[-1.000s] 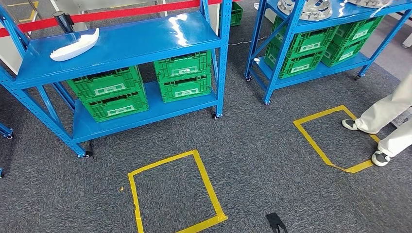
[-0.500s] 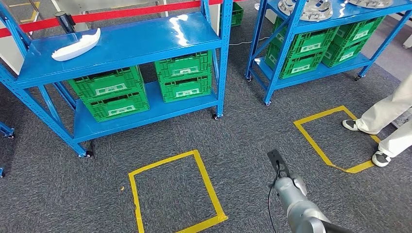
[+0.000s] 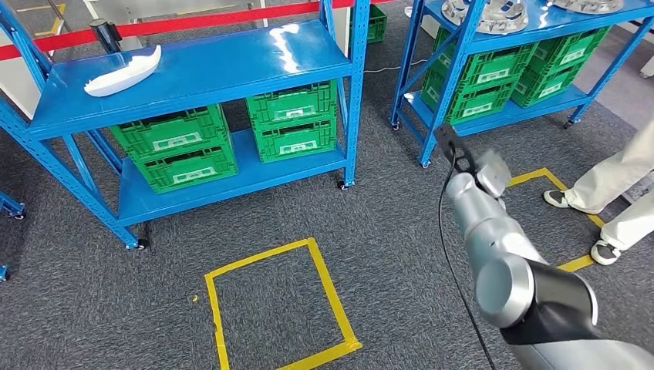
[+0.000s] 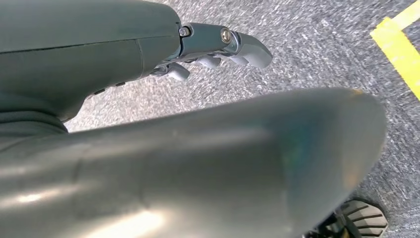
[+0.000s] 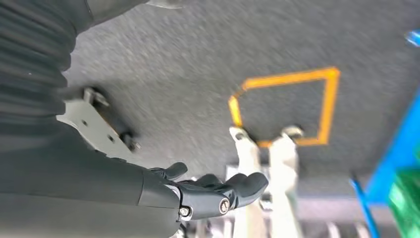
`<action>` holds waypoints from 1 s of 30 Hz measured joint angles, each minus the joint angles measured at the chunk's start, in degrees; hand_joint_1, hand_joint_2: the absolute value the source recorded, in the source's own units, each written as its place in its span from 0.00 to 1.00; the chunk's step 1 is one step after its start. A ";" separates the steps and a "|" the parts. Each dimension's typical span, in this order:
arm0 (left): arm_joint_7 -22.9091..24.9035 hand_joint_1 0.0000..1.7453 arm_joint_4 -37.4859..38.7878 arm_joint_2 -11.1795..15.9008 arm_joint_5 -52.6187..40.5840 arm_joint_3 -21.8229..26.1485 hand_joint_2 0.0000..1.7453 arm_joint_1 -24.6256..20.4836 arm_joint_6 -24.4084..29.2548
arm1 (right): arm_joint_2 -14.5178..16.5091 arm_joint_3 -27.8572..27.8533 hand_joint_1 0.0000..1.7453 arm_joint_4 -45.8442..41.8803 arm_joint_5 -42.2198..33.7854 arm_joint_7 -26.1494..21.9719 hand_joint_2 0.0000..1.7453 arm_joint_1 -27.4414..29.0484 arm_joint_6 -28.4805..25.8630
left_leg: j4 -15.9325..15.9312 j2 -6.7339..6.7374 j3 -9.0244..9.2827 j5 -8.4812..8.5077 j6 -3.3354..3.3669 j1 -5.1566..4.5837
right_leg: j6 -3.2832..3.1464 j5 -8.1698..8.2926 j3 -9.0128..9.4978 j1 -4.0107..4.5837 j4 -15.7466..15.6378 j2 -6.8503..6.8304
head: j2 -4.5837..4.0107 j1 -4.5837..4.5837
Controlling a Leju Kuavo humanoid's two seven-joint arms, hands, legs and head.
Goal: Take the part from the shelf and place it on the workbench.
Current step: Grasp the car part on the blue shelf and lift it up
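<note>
Four green crates (image 3: 173, 146) under shelf (image 3: 193, 69), contents hidden

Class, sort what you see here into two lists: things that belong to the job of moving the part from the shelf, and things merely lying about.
Belongs to the job:
white part
blue shelf it lies on
right hand, holding nothing
left hand, holding nothing

Lying about:
green crates
yellow tape squares
second rack
person's legs
</note>
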 joint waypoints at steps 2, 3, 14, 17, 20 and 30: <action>-0.57 0.00 0.12 -0.15 -0.56 0.38 0.00 -0.10 0.01 | -0.12 1.19 0.00 0.00 1.63 0.80 1.00 -3.70 0.85 | 0.00 -0.01 -0.05 0.06 -0.02 0.00 | -0.01 0.05 -0.05 0.00 0.00 -0.01 | 0.00 -0.01; -0.87 0.00 0.18 -0.22 -0.80 0.52 0.00 -0.14 0.01 | -0.13 1.79 0.00 0.00 2.41 1.22 1.00 -5.51 1.30 | 0.00 -0.02 -0.07 0.08 -0.03 0.00 | -0.01 0.06 -0.08 -0.01 0.00 -0.01 | 0.00 -0.01; -3.80 0.00 0.60 -0.88 -2.25 1.93 0.00 -0.92 0.00 | 5.97 10.39 0.00 -0.07 8.11 3.15 1.00 -17.97 3.93 | 0.00 -0.12 -0.40 0.32 -0.16 -0.01 | -0.10 0.23 -0.43 -0.04 0.09 -0.14 | 0.00 -0.01; -4.34 0.00 0.68 -1.01 -2.60 2.30 0.00 -1.05 0.01 | 9.16 13.62 0.00 -0.07 9.20 2.99 1.00 -19.48 4.03 | -0.01 -0.18 -0.47 0.40 -0.19 0.00 | -0.12 0.24 -0.50 -0.03 0.12 -0.17 | 0.00 -0.02; -4.72 0.00 0.74 -1.04 -2.76 2.62 0.00 -1.04 0.00 | 12.07 17.96 0.00 -0.07 9.81 2.22 1.00 -20.07 4.07 | -0.03 -0.21 -0.52 0.44 -0.22 0.02 | -0.13 0.24 -0.53 -0.02 0.14 -0.20 | 0.00 -0.01; -6.62 0.00 0.83 -1.02 -3.41 3.00 0.00 -0.83 0.01 | 17.45 30.23 0.00 0.03 10.01 2.53 1.00 -18.96 4.86 | -0.01 -0.37 -0.70 0.51 -0.21 0.01 | -0.18 0.28 -0.66 -0.03 0.12 -0.35 | 0.00 -0.02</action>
